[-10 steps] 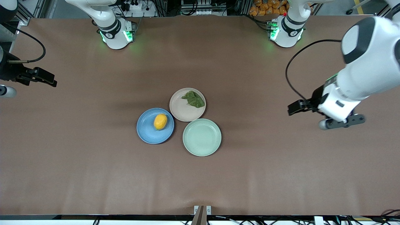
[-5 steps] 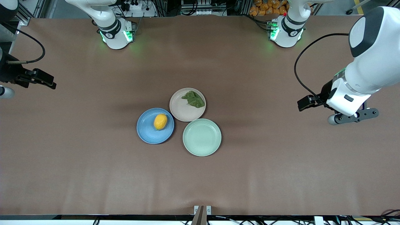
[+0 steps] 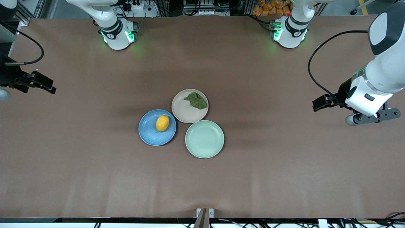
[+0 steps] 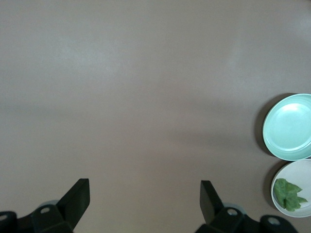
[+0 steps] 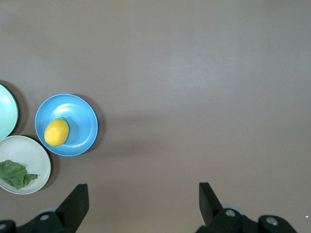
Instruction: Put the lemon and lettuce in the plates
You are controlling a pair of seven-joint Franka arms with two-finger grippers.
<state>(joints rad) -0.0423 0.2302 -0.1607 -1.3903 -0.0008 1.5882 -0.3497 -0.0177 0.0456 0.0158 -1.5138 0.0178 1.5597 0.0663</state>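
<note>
The lemon (image 3: 162, 123) lay in the blue plate (image 3: 148, 134), and the lettuce (image 3: 196, 100) in the beige plate (image 3: 182, 112). Both hands were released and held nothing: left hand (image 4: 145, 198) over its desk (image 3: 95, 177) end, right hand (image 5: 144, 199) over the other.

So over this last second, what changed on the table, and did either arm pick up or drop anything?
The left gripper, open and empty, pulled away from the plates toward the left arm's end of the table. The right gripper, also open and empty, drifted slightly toward the right arm's end. Nothing was grabbed or released. The lemon stayed on the blue plate, the lettuce on the beige plate, the green plate bare.
</note>
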